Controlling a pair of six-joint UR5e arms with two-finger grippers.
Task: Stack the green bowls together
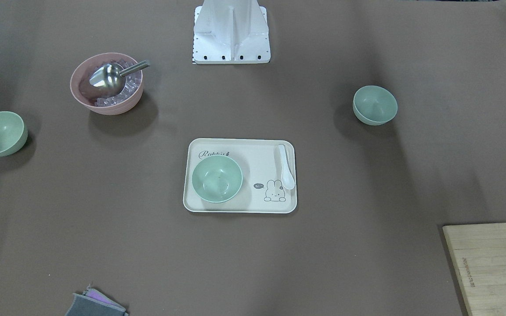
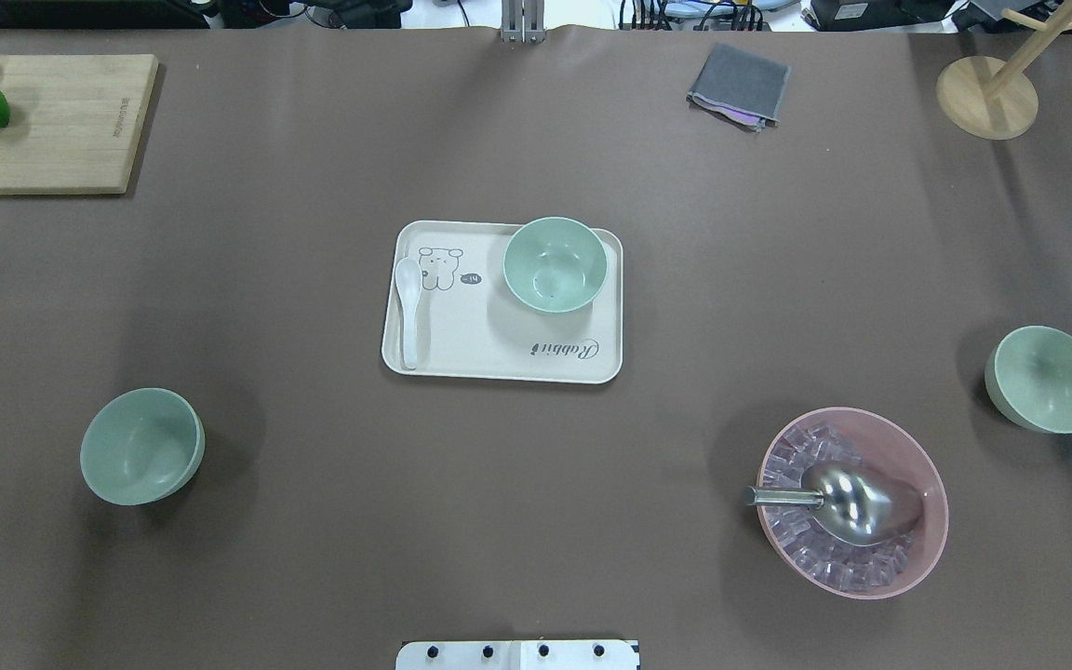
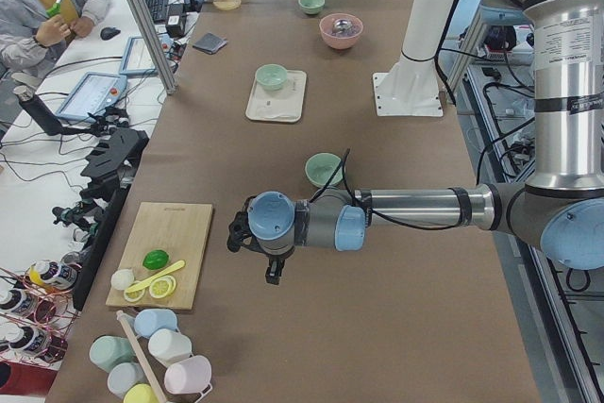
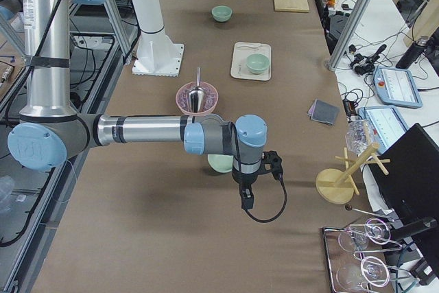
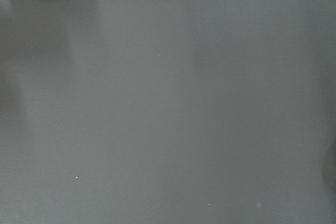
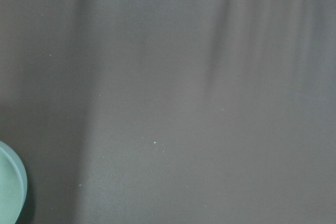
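Note:
Three pale green bowls stand apart, all upright. One [image 2: 555, 264] sits on the cream tray [image 2: 499, 358] at the table's middle. One [image 2: 141, 447] stands on the table at the near left, one [image 2: 1046, 379] at the near right. My left gripper [image 3: 234, 231] shows only in the exterior left view, high above the table between the left bowl [image 3: 325, 169] and the cutting board; I cannot tell whether it is open or closed. My right gripper [image 4: 242, 191] shows only in the exterior right view, high beside the right bowl [image 4: 221, 162]; I cannot tell whether it is open or closed. The right wrist view catches a bowl rim [image 6: 10, 187].
A pink bowl [image 2: 852, 502] with ice cubes and a metal scoop stands near the right bowl. A white spoon [image 2: 408, 312] lies on the tray. A cutting board [image 2: 52, 121] with lime and lemon, a grey cloth [image 2: 738, 86] and a wooden stand [image 2: 987, 98] are along the far edge.

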